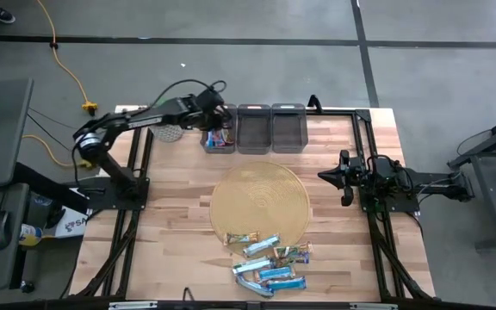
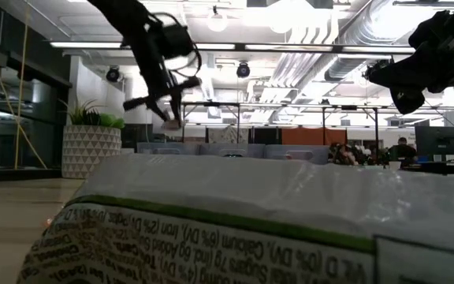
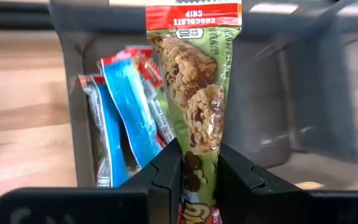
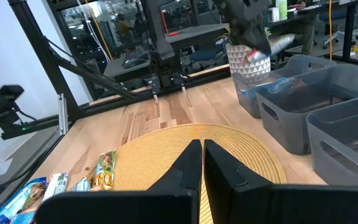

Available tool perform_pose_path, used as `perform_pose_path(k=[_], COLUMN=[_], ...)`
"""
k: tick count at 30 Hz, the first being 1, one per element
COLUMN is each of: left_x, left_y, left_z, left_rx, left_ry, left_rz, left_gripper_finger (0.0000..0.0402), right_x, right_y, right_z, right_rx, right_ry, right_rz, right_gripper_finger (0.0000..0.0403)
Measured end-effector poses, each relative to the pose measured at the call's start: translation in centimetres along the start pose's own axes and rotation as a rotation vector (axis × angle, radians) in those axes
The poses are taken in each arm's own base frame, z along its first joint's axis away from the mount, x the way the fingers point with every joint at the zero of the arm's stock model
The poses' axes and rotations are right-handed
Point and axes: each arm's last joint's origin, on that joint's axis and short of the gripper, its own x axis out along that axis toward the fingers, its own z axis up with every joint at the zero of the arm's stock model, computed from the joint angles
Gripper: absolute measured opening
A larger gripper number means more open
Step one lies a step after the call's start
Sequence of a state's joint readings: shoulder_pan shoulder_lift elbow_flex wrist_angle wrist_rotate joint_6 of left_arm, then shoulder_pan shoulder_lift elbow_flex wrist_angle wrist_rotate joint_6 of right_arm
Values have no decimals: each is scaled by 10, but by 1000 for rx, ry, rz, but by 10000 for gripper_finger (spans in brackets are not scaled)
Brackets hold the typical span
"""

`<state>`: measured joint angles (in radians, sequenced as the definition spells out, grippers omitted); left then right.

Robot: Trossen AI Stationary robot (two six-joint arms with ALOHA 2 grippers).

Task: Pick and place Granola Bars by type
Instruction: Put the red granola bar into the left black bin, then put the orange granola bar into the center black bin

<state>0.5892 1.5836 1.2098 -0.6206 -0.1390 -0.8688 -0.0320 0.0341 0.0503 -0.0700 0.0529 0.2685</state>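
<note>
My left gripper (image 1: 214, 117) hangs over the leftmost of three dark grey bins (image 3: 73, 124) at the table's far edge, shut on a green granola bar (image 3: 197, 81) with a red end. Blue and red bars (image 3: 126, 106) lie inside that bin. In the right wrist view the held bar (image 4: 261, 48) shows above the bin row. Several more bars (image 1: 269, 263) lie by the table's near edge. My right gripper (image 4: 202, 155) waits at the table's right side, shut on nothing. My left gripper pinches the green bar between its two fingers (image 3: 169, 177), across the wrapper's lower part (image 3: 199, 165) near one end. The fingers slant downward from the table's left. The bar sticks out ahead of them, red end foremost, lifted clear above the bin.
A round woven mat (image 1: 259, 198) lies mid-table between the bins and the loose bars. The middle bin (image 1: 254, 129) and right bin (image 1: 288, 129) stand beside the left one. A bar wrapper (image 2: 227, 229) fills the low view's foreground.
</note>
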Motion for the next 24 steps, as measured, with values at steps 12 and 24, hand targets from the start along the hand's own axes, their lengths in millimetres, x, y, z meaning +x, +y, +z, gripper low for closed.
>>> perform_pose_path(k=[12,24], left_x=[22,22], left_y=[-2,-3], left_z=[-1,-1], left_rx=[75,80], left_ry=[-5,11], left_rz=[31,11], left_gripper_finger=[120,187], right_x=[0,0], right_y=[0,0], right_z=[0,0], right_rx=[0,0], right_ry=[0,1], right_rz=[0,0], right_gripper_finger=[0,0])
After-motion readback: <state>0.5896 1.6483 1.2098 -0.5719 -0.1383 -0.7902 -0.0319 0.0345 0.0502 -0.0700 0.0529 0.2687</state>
